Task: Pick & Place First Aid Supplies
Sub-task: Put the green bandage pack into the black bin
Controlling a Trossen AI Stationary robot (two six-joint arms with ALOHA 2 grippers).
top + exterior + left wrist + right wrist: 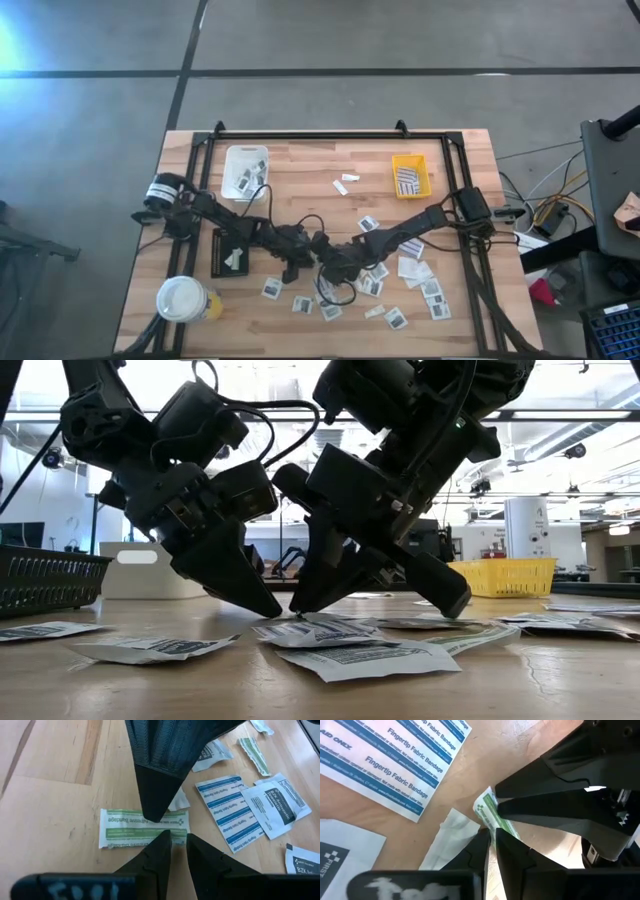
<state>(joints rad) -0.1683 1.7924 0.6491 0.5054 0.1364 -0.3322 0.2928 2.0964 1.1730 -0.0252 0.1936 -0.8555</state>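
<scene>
A green-and-white striped bandage strip (125,827) lies among the first aid supplies near the table's middle front. My two grippers meet over it. In the right wrist view the strip (490,812) runs in between the fingers of my right gripper (492,837), which is shut on it; from above that gripper (322,262) reaches in from the right. My left gripper (179,840) comes from the left (300,258). Its fingers are a little apart, with their tips at the strip's other long edge near one end. My right gripper pinches the strip's long edge (485,805) between its two fingers, slanting down from the table's right side. One fingertip (155,815) shows on the strip near its middle. The rest of the strip lies on the table. My left gripper's fingertips (165,845) stand at the strip's opposite edge; whether they touch it I cannot tell.
Flat white packets (420,275) lie scattered along the front and right, and a blue-striped fingertip bandage packet (227,812) lies close by. A white tray (245,170) and a yellow tray (410,175) stand at the back. A black tray (232,252) and a yellow cup (182,300) stand on the left.
</scene>
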